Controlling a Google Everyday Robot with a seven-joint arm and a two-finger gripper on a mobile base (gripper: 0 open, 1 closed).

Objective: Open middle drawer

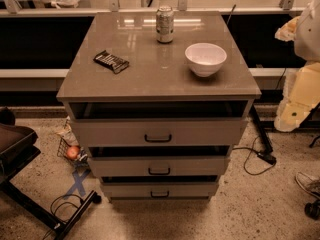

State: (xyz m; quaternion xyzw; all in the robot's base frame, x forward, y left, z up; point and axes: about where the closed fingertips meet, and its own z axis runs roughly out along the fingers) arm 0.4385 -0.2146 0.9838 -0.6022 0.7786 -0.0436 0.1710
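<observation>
I see the middle drawer (159,166), second of three, with its flat grey-beige front and dark bar handle. Beyond it, the glossy worktop (150,79) carries a round white bowl (205,59) and a metal can (164,24). My end effector is out of frame, so I cannot tell its state.

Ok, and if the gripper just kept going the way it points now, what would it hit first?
Probably the floor, not the middle drawer. The gripper hangs at the right edge, beside the cabinet, apparently angled downward near the black cable; depth is unclear, so this is a guess.
</observation>
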